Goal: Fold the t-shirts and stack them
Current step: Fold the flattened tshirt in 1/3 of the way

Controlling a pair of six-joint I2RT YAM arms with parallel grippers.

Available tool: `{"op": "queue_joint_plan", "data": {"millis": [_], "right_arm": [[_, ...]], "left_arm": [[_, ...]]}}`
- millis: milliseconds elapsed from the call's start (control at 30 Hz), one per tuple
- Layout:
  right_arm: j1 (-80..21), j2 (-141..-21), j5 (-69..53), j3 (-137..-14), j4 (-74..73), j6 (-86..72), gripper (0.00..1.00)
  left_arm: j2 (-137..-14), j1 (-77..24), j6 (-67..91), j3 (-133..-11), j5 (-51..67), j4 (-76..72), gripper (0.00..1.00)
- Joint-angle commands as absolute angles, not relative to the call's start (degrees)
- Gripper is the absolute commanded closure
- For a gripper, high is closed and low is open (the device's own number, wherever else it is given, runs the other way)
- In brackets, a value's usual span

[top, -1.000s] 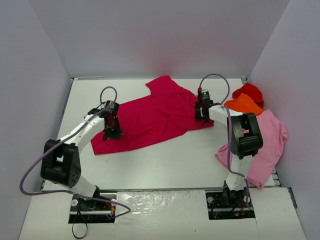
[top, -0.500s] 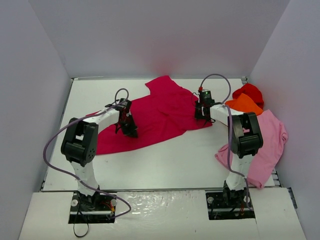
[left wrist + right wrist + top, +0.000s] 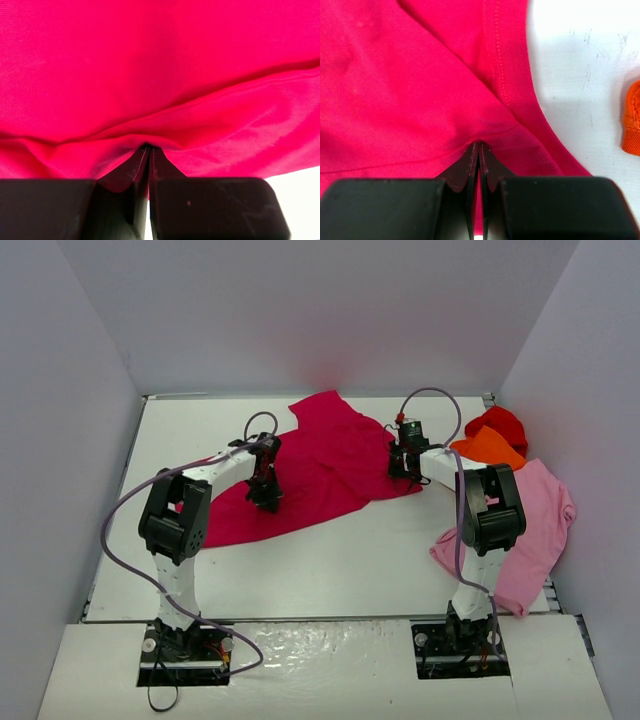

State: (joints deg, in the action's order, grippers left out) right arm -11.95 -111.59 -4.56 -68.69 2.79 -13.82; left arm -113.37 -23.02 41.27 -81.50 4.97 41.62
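Note:
The large crimson t-shirt lies spread across the middle of the white table. My left gripper is shut on a fold of it near its lower left part, and crimson cloth fills the left wrist view with the gripper tips pinching a ridge. My right gripper is shut on the shirt's right edge, beside its stitched hem; the tips nip the cloth. The light pink t-shirt, the orange one and the bright red one lie at the right.
White walls enclose the table on the left, back and right. A corner of the orange t-shirt shows at the right edge of the right wrist view. Both arms' purple cables arch above the crimson shirt.
My left gripper has moved right across the table, dragging the crimson shirt's left side in over itself. The right gripper has stayed almost in place.

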Motion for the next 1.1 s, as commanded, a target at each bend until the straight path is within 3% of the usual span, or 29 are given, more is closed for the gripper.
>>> {"op": "queue_joint_plan", "data": {"millis": [0, 633, 1000, 1067], "right_arm": [[-12.17, -109.69, -4.39, -68.41, 0.26, -13.30, 1.00], [-12.22, -109.94, 7.97, -67.42, -5.72, -11.87, 1.00], [-12.86, -101.31, 2.90, -66.97, -0.71, -13.07, 1.00], [-12.94, -99.26, 0.41, -67.39, 2.24, -13.10, 0.86]], "left_arm": [[-115.18, -22.41, 37.27, -84.15, -4.55, 52.73, 1.00], [-112.51, -15.30, 32.96, -75.42, -5.01, 52.65, 1.00], [-104.85, -15.12, 34.92, -75.09, -8.26, 49.84, 1.00], [-102.27, -15.20, 35.25, -75.39, -9.16, 49.66, 1.00]]}}
